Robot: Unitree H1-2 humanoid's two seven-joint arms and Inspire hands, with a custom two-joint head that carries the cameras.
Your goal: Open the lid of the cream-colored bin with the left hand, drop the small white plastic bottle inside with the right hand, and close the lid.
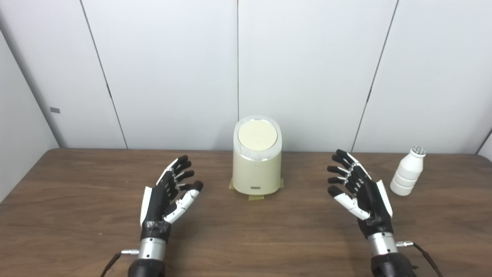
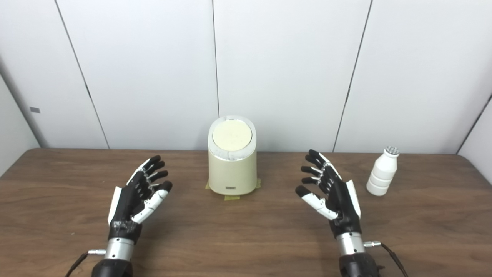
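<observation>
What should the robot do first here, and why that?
Probably reach the left robot hand forward to the lid of the cream-colored bin. The lid looks shut, so the small white bottle could not drop in yet. Both hands are open and hold nothing, and the right robot hand sits close to the bottle, ready for later.

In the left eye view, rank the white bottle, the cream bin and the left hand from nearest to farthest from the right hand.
1. White bottle: just to the outer right of the right hand, standing upright.
2. Cream bin: toward table centre, lid closed.
3. Left hand: to the left of the bin, fingers apart.
</observation>
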